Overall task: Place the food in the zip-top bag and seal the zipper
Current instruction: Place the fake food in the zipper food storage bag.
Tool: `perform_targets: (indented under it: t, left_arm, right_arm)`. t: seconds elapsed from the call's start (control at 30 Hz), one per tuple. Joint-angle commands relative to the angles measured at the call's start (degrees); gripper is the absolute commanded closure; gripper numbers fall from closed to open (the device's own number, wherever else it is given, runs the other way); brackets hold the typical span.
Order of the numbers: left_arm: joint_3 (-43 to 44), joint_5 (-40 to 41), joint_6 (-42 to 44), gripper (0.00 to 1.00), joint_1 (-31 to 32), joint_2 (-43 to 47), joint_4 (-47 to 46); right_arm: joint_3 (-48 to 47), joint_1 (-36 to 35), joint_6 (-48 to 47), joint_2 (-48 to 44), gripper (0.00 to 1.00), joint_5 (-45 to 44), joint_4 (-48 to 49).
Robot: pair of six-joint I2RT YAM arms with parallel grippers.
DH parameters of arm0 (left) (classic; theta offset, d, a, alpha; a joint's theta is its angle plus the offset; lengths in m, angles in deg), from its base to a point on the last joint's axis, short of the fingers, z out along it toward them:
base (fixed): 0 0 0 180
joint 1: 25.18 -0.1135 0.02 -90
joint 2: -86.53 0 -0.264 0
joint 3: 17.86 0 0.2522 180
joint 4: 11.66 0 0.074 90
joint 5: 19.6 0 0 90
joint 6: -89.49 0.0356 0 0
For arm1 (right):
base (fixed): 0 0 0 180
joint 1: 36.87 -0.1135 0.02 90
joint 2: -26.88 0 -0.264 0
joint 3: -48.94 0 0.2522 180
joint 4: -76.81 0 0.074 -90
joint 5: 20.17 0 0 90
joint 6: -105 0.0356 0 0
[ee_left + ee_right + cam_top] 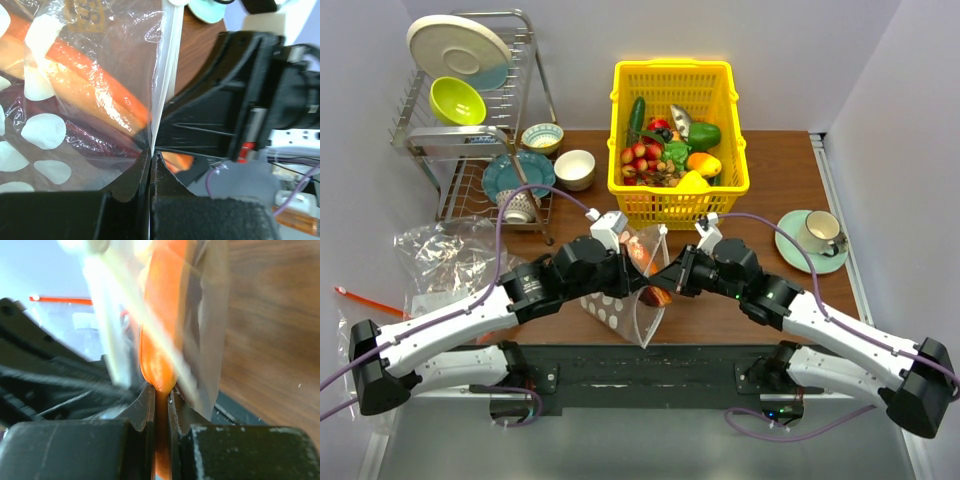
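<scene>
The dotted clear zip-top bag (pixel 616 300) hangs between my two grippers above the table's front middle. My left gripper (pixel 636 266) is shut on the bag's mouth edge, pinching the whitish zipper strip (pixel 167 65) at its jaw tips (pixel 151 156). My right gripper (pixel 663 283) is shut on the end of an orange carrot (pixel 159 340). The carrot (pixel 92 87) reaches past the mouth edge and shows through the dotted plastic. A dark brownish piece (pixel 87 137) lies in the bag beneath it. The right gripper's black body (pixel 225 100) sits right against the bag's mouth.
A yellow basket (pixel 730 150) of toy produce stands at the back centre. A dish rack (pixel 470 130) with plates and bowls is at the back left, with a white bowl (pixel 574 168) beside it. A cup on a saucer (pixel 815 238) sits right. Other clear bags (pixel 445 255) lie left.
</scene>
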Motion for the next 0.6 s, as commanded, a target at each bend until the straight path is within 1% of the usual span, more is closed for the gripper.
perform_targets:
  t: [0.0,0.03,0.17,0.23,0.3,0.5,0.53,0.57]
  left_arm:
    - [3.68,-2.59,-4.47,1.0,0.43,3.32,-1.53]
    - [3.95,-2.49,-4.91,1.0,0.43,3.67,-0.39]
    - [4.3,-3.11,-7.28,1.0,0.43,5.17,-0.73]
    - [4.22,-3.9,-7.99,1.0,0.43,5.43,-2.3]
    - [3.95,-6.7,-8.78,1.0,0.43,5.09,-4.23]
    - [4.22,-8.82,-9.31,1.0,0.43,3.68,-6.09]
    - [4.22,-8.73,-9.22,1.0,0.43,3.76,-6.0]
    - [4.3,-8.56,-9.05,1.0,0.43,3.94,-5.92]
  right_arm:
    - [1.94,-1.13,-3.51,-0.82,1.0,-5.36,8.79]
    - [2.38,-0.95,-3.69,-1.09,1.0,-5.45,10.01]
    - [3.26,-1.57,-4.04,-0.56,1.0,-5.37,11.87]
    - [3.35,-2.62,-4.05,-0.04,1.0,-6.24,12.4]
    - [3.61,-3.84,-4.05,0.23,1.0,-7.82,13.36]
    - [2.74,-6.31,-5.27,2.51,1.0,-9.06,11.78]
    - [2.73,-6.4,-5.45,2.86,0.98,-8.89,11.78]
    - [2.65,-6.58,-5.54,2.95,0.92,-8.54,11.7]
